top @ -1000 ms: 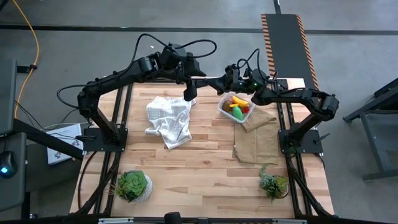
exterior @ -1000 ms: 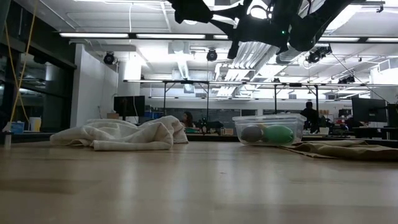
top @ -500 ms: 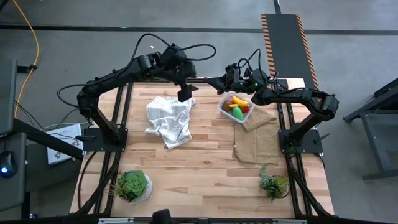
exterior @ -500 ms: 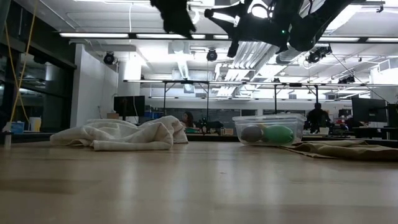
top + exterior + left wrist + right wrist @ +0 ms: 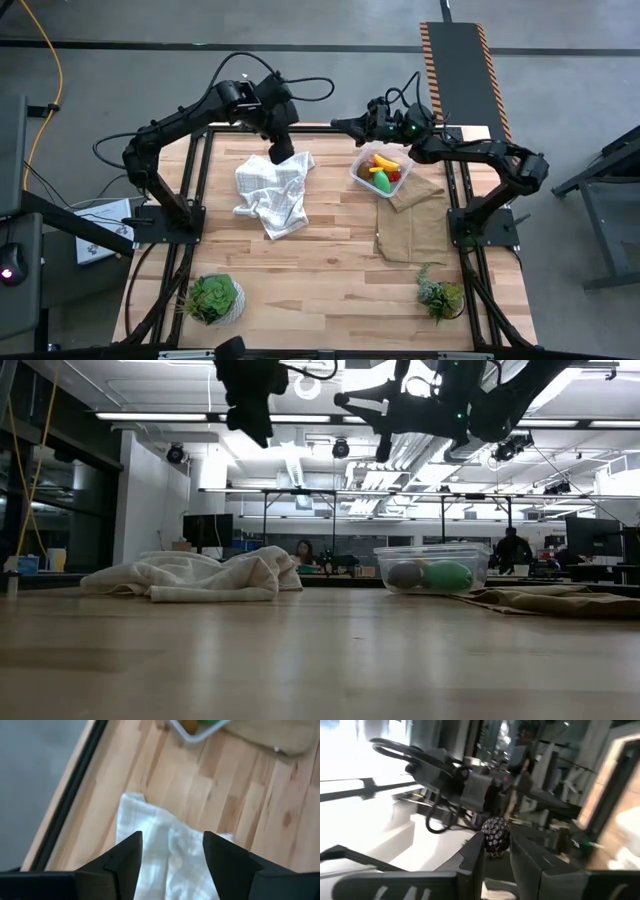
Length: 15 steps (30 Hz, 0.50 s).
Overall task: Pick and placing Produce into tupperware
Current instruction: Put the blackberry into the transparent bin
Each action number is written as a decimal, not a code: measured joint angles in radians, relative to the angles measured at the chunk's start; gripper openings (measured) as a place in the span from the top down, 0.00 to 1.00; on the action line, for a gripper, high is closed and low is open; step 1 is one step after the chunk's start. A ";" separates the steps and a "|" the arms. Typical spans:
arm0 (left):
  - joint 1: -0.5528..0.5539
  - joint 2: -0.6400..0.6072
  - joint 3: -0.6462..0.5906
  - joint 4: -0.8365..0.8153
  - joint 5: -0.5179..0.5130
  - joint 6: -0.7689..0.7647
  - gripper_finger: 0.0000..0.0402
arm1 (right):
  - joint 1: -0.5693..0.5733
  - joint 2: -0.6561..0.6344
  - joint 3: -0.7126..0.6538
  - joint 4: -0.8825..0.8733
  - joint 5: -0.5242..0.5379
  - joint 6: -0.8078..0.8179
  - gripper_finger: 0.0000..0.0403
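Both grippers raised over the far edge of the wooden desk [image 5: 330, 260]; dark berry carried on the right.

Left gripper [image 5: 172, 851] released, fingers spread and empty, hovering above the crumpled white checked cloth [image 5: 271, 192] near the far-left desk edge. Right gripper [image 5: 496, 851] clenched on a small dark bumpy berry [image 5: 495, 836], held high, just left of the clear square plastic tupperware [image 5: 380, 172]. Tupperware, on the corner of a flat brown cloth [image 5: 412, 222], contains yellow banana [image 5: 385, 161], green oval [image 5: 382, 181], red piece. Bare wood open toward the near edge.
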 joint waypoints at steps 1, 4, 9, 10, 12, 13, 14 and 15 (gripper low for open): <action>0.000 0.000 0.000 -0.015 0.000 0.000 0.52 | -0.004 -0.010 0.000 -0.033 -0.008 -0.019 0.83; 0.000 -0.010 0.000 -0.062 0.012 0.001 0.55 | -0.005 -0.046 0.000 -0.124 -0.031 -0.074 0.83; 0.000 -0.068 0.000 -0.077 0.017 0.000 0.60 | -0.005 -0.127 0.001 -0.370 -0.049 -0.213 0.83; 0.000 -0.083 0.000 -0.076 0.015 0.000 0.61 | -0.005 -0.143 0.000 -0.425 -0.049 -0.245 0.83; 0.003 -0.115 0.000 -0.076 0.000 -0.006 0.63 | -0.006 -0.176 0.000 -0.532 -0.043 -0.307 0.83; 0.011 -0.131 0.000 -0.074 -0.004 -0.008 0.64 | -0.006 -0.189 0.000 -0.572 -0.036 -0.329 0.83; 0.017 -0.147 0.000 -0.071 -0.006 -0.015 0.64 | -0.005 -0.202 0.000 -0.611 -0.026 -0.351 0.83; 0.022 -0.162 0.000 -0.069 -0.006 -0.026 0.65 | -0.005 -0.212 0.000 -0.643 -0.018 -0.368 0.83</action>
